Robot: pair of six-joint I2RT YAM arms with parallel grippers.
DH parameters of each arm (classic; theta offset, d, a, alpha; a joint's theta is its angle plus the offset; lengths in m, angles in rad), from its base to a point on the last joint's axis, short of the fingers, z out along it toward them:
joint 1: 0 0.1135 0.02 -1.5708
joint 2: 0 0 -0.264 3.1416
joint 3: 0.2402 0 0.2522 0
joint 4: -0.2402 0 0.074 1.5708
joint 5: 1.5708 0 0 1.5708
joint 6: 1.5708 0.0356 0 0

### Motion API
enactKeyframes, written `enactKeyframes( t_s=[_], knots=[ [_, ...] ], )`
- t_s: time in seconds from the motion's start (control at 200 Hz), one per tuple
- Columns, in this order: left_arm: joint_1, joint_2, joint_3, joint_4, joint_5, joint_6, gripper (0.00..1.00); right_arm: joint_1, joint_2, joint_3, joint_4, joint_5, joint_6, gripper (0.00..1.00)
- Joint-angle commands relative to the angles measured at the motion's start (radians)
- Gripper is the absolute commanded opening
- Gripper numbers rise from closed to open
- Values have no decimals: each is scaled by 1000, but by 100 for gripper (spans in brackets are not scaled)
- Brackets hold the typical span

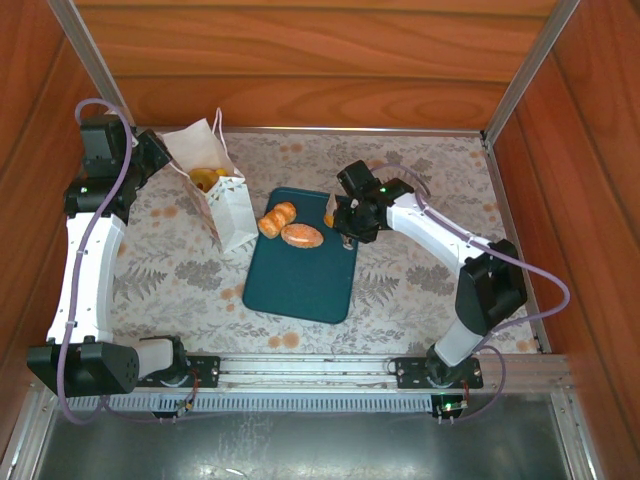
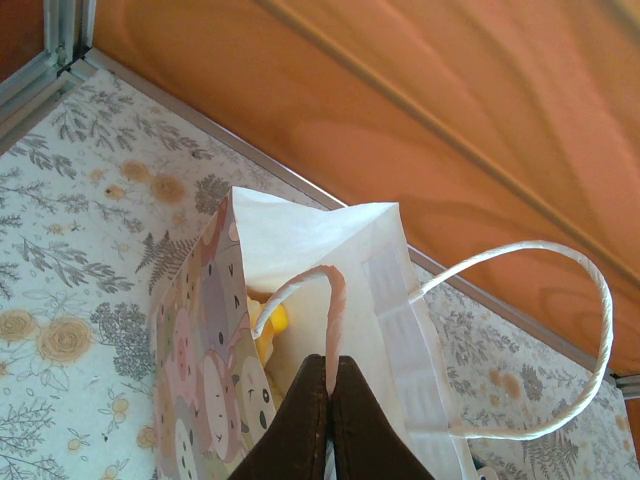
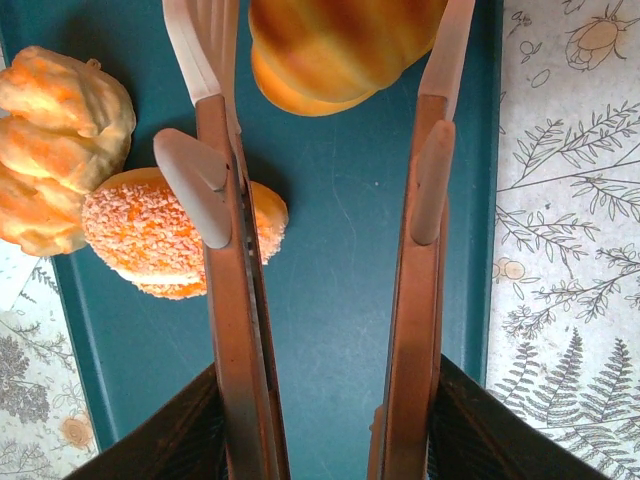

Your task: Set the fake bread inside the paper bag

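Mostly hidden inside the paper bag [image 1: 225,195] at the table's [image 1: 420,290] far left corner: a yellow scrap of fake bread [image 2: 272,330]. Jaws pressed together on the bag's handle: the left gripper [image 2: 330,365]. Cut off at the wrist view's top: a glossy striped bun [image 3: 340,70], not yet clamped in the half-spread right gripper [image 3: 325,30] over the tray's [image 1: 300,280] far right corner. Near the tray's far edge, touching: a sugared oval bun [image 1: 302,236], a ridged roll [image 1: 277,219].

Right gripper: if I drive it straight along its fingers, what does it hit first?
The striped roll between the fingertips of the right gripper; behind it, likely the teal tray. The roll is not gripped yet.
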State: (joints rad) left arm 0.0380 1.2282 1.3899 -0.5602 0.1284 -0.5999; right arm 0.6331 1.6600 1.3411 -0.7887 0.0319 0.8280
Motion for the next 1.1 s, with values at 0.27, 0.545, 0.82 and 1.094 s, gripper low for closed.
enactKeyframes(
  t_s=[0.27, 0.545, 0.82, 1.094],
  knots=[
    [-9, -6, -3, 19, 0, -3, 0, -12, 43, 3, -2, -20, -13, 40],
    [-8, -6, 0, 19, 1, -6, 0, -12, -47, -6, -6, -22, -13, 30],
    [-9, -10, -2, 19, 1, -6, 0, -13, -171, -22, 18, -37, -26, 27],
    [-8, -11, -5, 19, 2, -9, 0, -8, -266, -13, 78, -113, -29, 26]
  ],
)
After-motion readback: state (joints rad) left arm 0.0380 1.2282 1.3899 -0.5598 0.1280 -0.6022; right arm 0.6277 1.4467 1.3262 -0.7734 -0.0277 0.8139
